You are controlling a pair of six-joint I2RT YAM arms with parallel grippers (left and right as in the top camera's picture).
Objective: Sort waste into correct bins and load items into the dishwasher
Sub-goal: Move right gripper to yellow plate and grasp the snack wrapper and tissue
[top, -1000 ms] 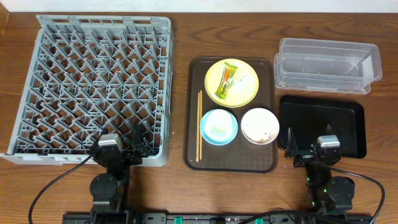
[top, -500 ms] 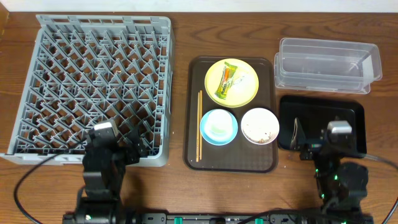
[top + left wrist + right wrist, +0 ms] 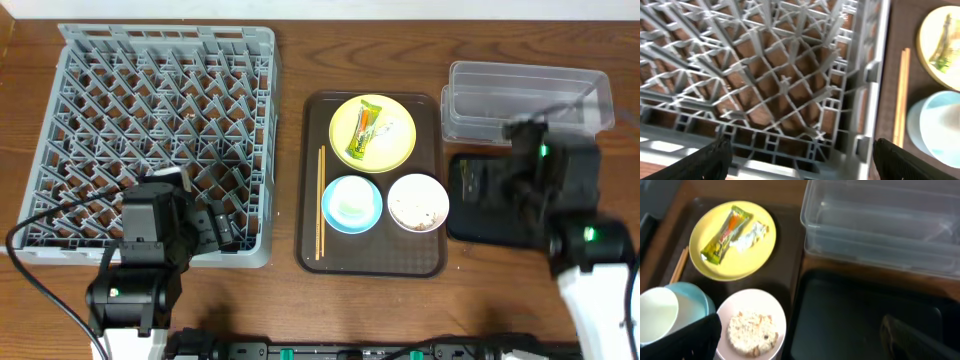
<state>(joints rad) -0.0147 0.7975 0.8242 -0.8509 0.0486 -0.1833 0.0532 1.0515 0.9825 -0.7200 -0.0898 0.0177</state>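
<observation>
The grey dish rack (image 3: 160, 130) fills the left. The brown tray holds a yellow plate (image 3: 400, 146) with the snack wrapper (image 3: 364, 132) and white scrap (image 3: 391, 129), a blue bowl (image 3: 335, 215) with a white cup (image 3: 657, 317) in it, a white bowl (image 3: 418, 180) of rice crumbs (image 3: 752, 327), and chopsticks (image 3: 321, 200). My left gripper (image 3: 215, 225) is open and empty over the rack's front right corner (image 3: 775, 75). My right gripper (image 3: 512, 165) is open and empty above the black tray (image 3: 480, 205), right of the white bowl (image 3: 740, 302).
The clear tub (image 3: 528, 103) stands behind the black tray and shows in the right wrist view (image 3: 880, 225). The brown serving tray (image 3: 372, 262) lies between rack and bins. Chopsticks (image 3: 901, 95) lie along its left edge, close to the rack wall.
The right arm has lifted and reached away from the front edge. The left still hangs over the rack's front right corner, the right over the black tray. Nothing on the table moved.
</observation>
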